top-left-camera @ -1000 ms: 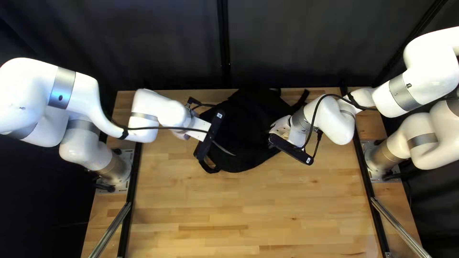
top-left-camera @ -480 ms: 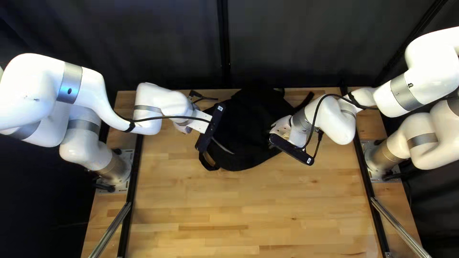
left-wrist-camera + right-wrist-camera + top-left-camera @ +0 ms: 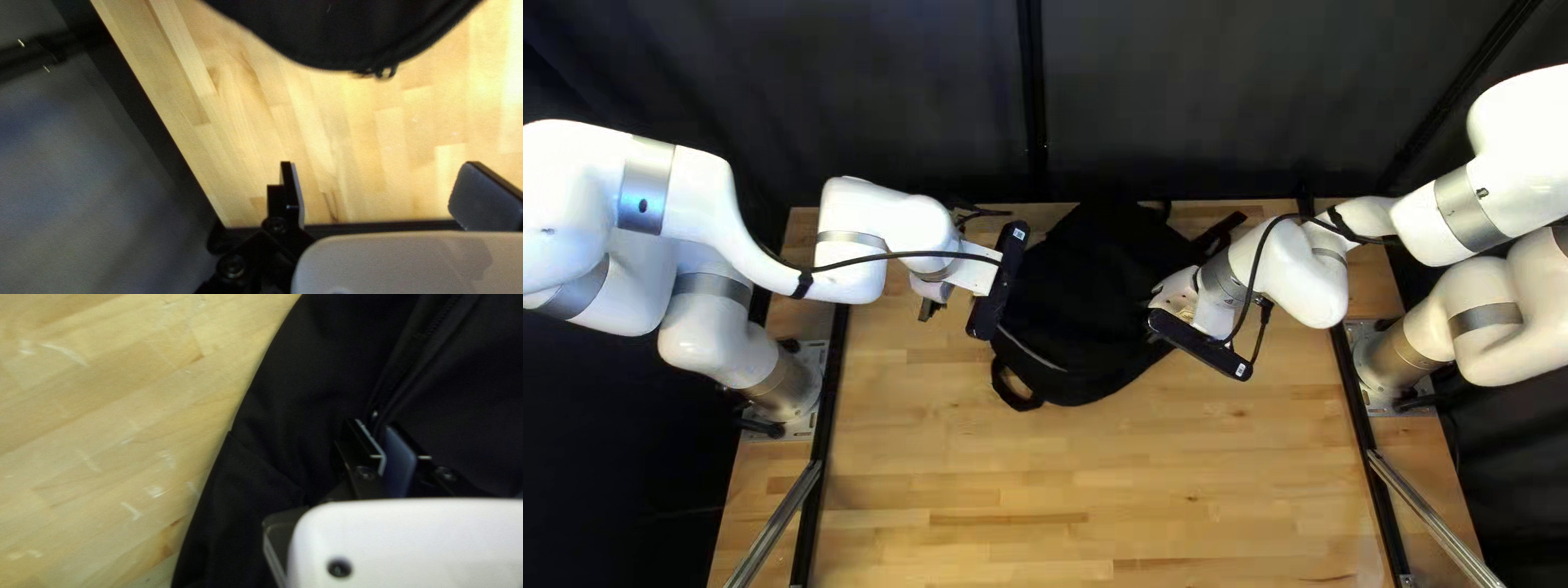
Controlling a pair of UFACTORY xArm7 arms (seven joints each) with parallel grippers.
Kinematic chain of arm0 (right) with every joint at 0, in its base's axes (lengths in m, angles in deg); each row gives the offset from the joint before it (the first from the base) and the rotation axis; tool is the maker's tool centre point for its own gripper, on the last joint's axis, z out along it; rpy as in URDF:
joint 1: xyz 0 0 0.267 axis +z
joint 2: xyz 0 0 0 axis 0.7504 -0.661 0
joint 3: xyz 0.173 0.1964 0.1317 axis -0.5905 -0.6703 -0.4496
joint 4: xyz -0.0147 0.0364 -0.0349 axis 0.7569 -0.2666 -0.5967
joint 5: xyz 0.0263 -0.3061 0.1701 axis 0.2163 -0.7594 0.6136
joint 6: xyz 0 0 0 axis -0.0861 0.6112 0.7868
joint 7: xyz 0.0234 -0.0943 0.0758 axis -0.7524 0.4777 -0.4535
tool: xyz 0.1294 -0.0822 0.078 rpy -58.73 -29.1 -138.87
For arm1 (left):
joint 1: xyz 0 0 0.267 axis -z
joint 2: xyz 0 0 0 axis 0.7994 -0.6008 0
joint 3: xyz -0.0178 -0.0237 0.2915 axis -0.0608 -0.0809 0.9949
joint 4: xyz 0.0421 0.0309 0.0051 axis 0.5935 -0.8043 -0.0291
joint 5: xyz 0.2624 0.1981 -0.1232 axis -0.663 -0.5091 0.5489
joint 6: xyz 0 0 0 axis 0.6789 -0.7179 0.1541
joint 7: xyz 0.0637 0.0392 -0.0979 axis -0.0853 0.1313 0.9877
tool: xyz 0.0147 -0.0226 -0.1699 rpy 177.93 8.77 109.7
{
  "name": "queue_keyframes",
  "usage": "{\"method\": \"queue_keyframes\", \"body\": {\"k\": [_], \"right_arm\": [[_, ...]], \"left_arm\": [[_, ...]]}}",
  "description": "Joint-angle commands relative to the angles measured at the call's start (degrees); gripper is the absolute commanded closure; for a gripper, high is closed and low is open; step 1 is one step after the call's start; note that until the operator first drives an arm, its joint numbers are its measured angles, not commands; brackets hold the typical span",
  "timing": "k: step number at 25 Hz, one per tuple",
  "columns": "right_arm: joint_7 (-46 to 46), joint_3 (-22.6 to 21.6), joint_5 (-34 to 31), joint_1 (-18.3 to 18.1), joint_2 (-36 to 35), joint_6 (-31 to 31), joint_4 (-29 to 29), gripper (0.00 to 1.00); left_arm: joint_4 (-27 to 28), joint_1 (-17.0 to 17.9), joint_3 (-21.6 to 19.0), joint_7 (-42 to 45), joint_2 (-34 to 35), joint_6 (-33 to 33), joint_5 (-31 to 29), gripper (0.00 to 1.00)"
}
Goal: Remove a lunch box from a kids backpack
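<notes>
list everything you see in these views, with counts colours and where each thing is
backpack: one, black, on the table between the arms
zipper pull: one, dark, backpack edge, left wrist view
table: one, pale wood, under the backpack
curtain: dark, behind the table
metal rails: two, silver, table's near left and right
arms: two, white with grey bands, either side
left gripper: one, black, open, beside the backpack
right gripper: one, black, at the backpack
</notes>
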Motion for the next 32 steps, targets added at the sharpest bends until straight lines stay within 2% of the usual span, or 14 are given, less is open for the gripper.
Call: {"method": "queue_keyframes", "body": {"k": [1,5,6,7,12,14,19,23,27,32], "right_arm": [[-3.5,-2.7,-1.6,-1.3,2.5,1.6,-2.3,1.00],[-6.7,-5.1,-2.3,-2.3,4.8,2.6,-4.5,1.00],[-7.4,-5.5,-2.7,-2.8,5.4,3.5,-4.4,0.00],[-7.8,-5.7,-3.2,-3.3,5.7,4.1,-4.1,0.00],[-17.9,-12.6,-12.0,-10.3,7.0,13.4,3.7,0.00],[-23.0,-15.2,-16.5,-13.4,7.1,19.1,8.7,0.00],[-31.3,-18.6,-23.9,-17.8,4.9,28.1,17.8,0.00],[-39.6,-21.1,-29.3,-20.8,3.2,32.5,21.7,0.00],[-39.6,-21.1,-29.3,-20.8,3.2,32.5,21.7,0.00],[-39.6,-21.1,-29.3,-20.8,3.2,32.5,21.7,0.00]], "left_arm": [[0.9,1.2,-2.6,4.0,1.9,-3.9,2.4,0.00],[2.3,1.7,-4.1,6.9,2.0,-6.7,4.0,0.00],[3.2,1.8,-4.5,7.5,1.9,-7.7,4.5,0.00],[3.7,1.9,-4.6,7.8,1.8,-8.2,4.9,0.00],[10.4,3.0,-6.5,9.1,0.6,-15.6,7.3,0.00],[12.4,3.5,-7.7,9.8,1.0,-18.6,7.6,0.00],[17.9,5.1,-13.1,13.9,2.2,-27.6,8.0,0.00],[21.2,6.8,-17.1,16.2,4.4,-33.0,9.0,0.00],[21.8,7.8,-19.5,17.9,5.6,-35.0,9.5,0.00],[21.7,8.0,-19.7,17.9,5.8,-35.2,9.6,0.00]]}}
